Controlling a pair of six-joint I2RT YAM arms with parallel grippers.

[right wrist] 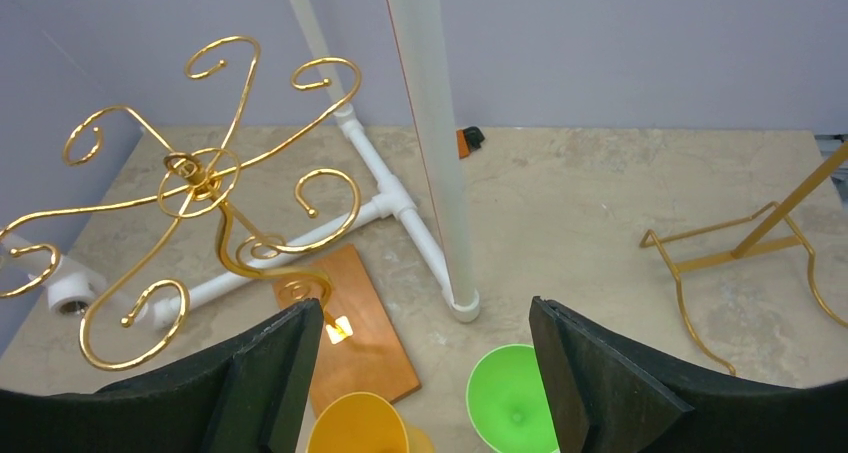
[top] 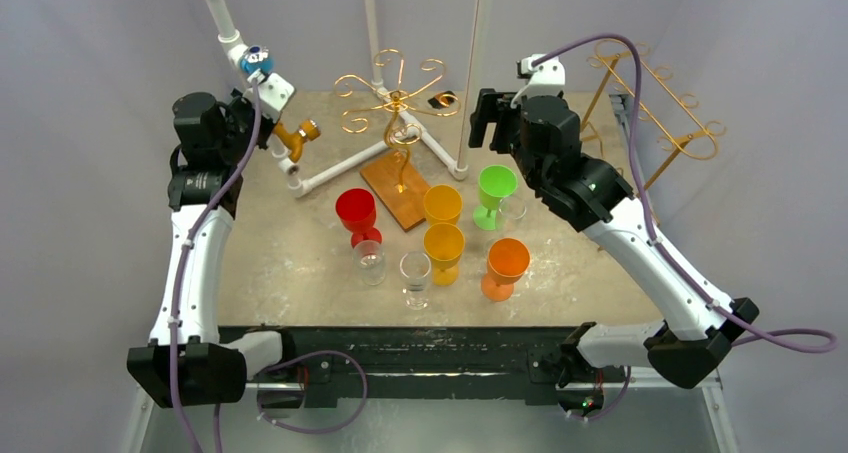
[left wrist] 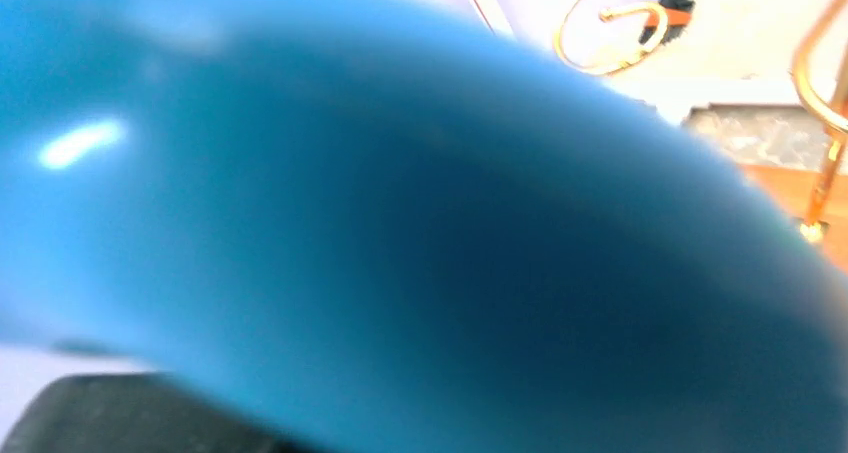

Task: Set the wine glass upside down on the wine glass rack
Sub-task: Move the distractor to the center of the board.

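Over the tabletop, right arm extends forward, right claw spread.

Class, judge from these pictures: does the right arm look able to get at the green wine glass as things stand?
Probably yes: the right gripper hangs open above the green wine glass, with nothing between them.

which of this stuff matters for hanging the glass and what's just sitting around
For the job: blue wine glass, curly gold rack.
Lying about: standing glasses, second gold rack, white pipe frame.
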